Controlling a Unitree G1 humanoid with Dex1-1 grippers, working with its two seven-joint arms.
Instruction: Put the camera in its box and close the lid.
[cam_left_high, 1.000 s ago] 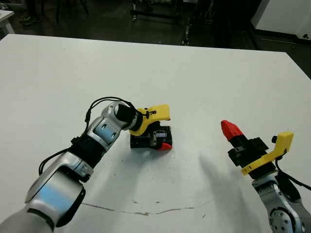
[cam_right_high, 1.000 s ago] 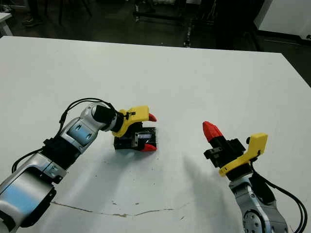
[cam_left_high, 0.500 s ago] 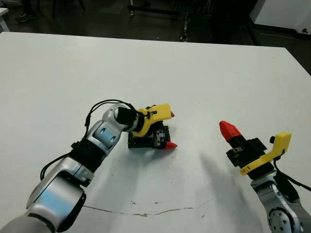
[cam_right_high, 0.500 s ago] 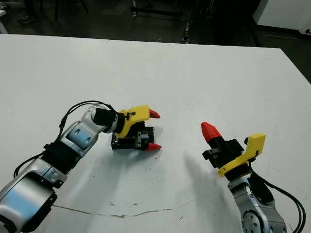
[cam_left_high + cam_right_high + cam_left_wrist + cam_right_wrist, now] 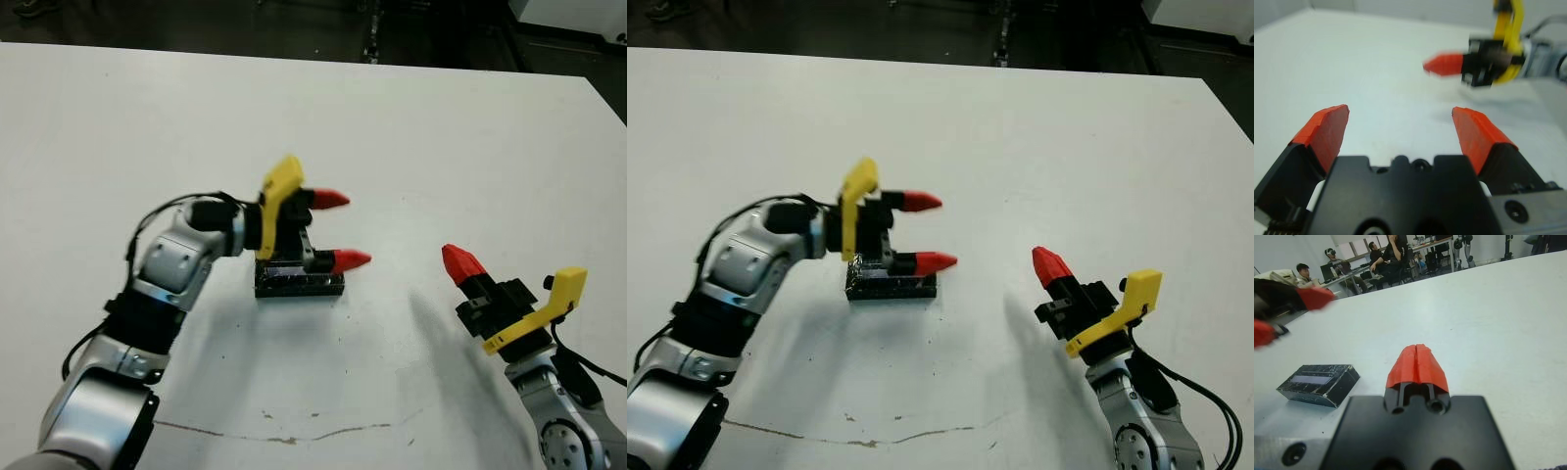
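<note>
White table fills the view, dark floor beyond its far edge; a thin crack-like mark runs along the near part. In the right wrist view people sit at desks far behind the table.

Left arm reaches in from the near left, elbow bent, forearm angled toward table centre. Left gripper is lifted above the table, pointing to the robot's right, its two red-tipped fingers spread wide apart with nothing between them. It hangs just above and slightly past the box, not touching it as far as I can tell.

Box sits closed near table centre, black crinkly lid on top, flat. Long axis runs left-right across the table, roughly parallel to the near edge. Camera not visible.

Right gripper is at the near right, well apart from the box, pointing up-left toward table centre, fingers pressed together, holding nothing.

Bare table all round the box: wide free space to the far side, both sides, and between box and right gripper.
</note>
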